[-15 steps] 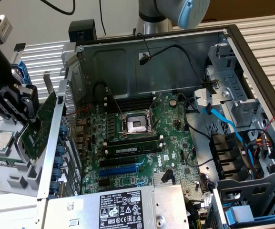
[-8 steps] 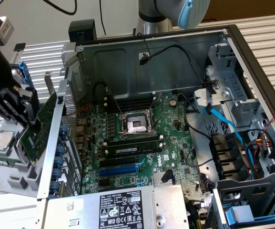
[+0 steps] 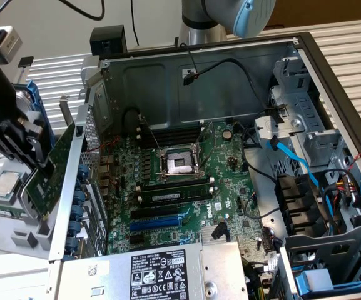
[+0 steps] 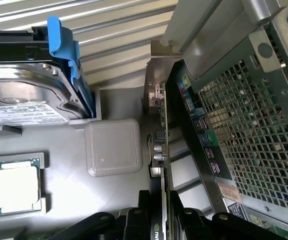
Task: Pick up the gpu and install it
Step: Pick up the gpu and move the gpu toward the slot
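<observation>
Slatted white bench, open computer case (image 3: 167, 81) lying on it. My gripper (image 3: 35, 161) is clamped on the gpu (image 3: 54, 170), edge-on outside the case's perforated rear wall, above the grey tray's (image 3: 17, 240) case-side edge. Judgement: firm grip, card clear of that wall.

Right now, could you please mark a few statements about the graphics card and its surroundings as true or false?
1. The pincer grips the gpu. True.
2. The gpu sits in a motherboard slot. False: it is held outside the case, beside the perforated wall, away from the motherboard.
3. A processor lies in the grey tray. True.
4. The hard drive carries a red bracket. False: the hard drive has a blue bracket.
</observation>
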Robot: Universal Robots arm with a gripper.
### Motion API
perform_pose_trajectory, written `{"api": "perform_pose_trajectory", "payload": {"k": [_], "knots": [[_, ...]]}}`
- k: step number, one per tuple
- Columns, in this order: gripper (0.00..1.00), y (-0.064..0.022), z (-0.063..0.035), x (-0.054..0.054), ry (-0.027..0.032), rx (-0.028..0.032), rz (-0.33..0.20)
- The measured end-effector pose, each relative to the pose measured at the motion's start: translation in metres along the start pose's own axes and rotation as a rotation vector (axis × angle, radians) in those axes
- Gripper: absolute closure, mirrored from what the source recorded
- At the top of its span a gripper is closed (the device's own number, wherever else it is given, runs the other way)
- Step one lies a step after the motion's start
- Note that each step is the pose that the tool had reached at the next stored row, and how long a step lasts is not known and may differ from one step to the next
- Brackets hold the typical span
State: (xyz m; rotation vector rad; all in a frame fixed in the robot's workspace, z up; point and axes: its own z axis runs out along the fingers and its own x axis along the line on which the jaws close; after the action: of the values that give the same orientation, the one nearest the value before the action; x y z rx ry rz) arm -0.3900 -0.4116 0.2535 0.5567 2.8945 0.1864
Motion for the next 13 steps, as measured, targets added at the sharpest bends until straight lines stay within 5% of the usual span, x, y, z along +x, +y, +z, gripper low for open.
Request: {"api": "perform_pose_trajectory", "payload": {"k": [6,13], "knots": [[0.73,-0.0002,0.0009,0.0001,0.0051,0.0205,0.042],[0.73,-0.0004,0.0023,0.0003,0.0153,0.0523,0.083]]}}
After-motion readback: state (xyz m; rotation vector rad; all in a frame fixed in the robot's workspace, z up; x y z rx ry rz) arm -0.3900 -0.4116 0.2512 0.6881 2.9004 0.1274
